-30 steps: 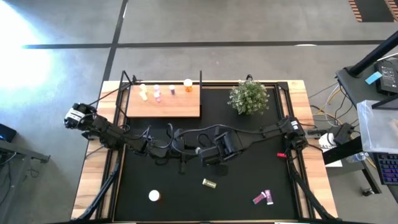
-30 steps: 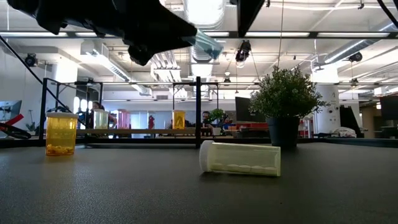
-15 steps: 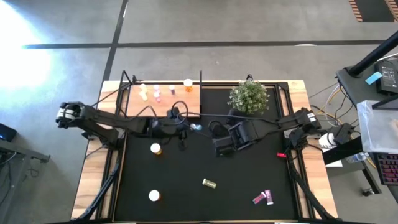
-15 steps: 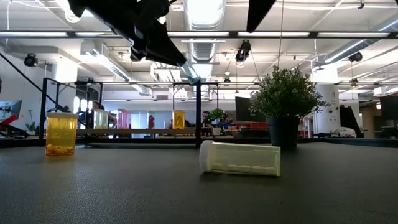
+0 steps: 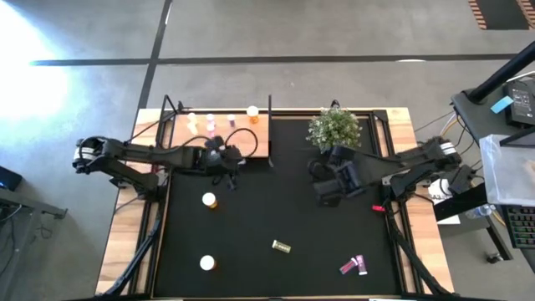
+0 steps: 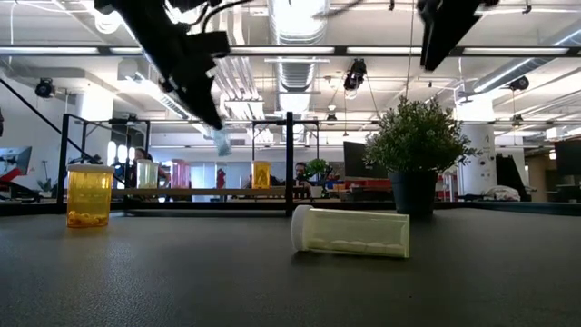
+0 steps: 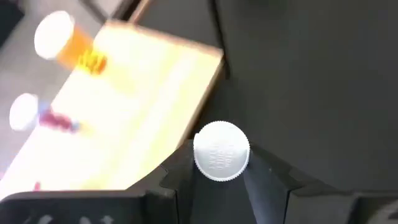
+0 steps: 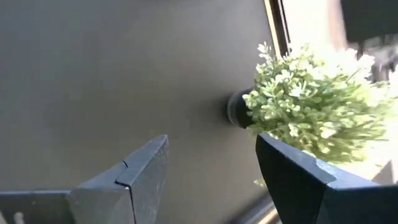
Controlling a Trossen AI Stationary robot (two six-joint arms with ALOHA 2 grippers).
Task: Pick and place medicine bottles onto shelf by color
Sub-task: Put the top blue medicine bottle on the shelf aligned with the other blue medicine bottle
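Note:
My left gripper [image 5: 230,159] is shut on a small blue-teal bottle with a white cap [image 7: 221,151]. It hangs in the air by the near right corner of the light-wood shelf [image 5: 242,144]. Several bottles stand at the shelf's far edge, among them a yellowish one [image 5: 193,124], a pink one [image 5: 211,124] and an orange one [image 5: 252,112]. My right gripper [image 5: 326,194] is open and empty over the mat, just near of the plant [image 5: 334,128]. My left gripper pinches the bottle between its two fingers [image 7: 180,168], on the body just under the white cap [image 7: 221,151]; the cap faces the wrist camera. In the low view the bottle [image 6: 221,141] hangs tilted below the fingers, clear of the mat and the shelf.
On the black mat [image 5: 276,209] stand two orange bottles [image 5: 209,200] [image 5: 206,262]. A yellowish bottle [image 5: 281,246] lies on its side, and pink bottles [image 5: 353,266] lie at the near right. A black shelf post [image 5: 270,134] rises beside my left gripper.
My left gripper has carried the teal bottle from the mat's middle toward the far left, up to the shelf's near right corner, and has gone lower. My right gripper has drawn back toward the table's right and far side, toward the plant.

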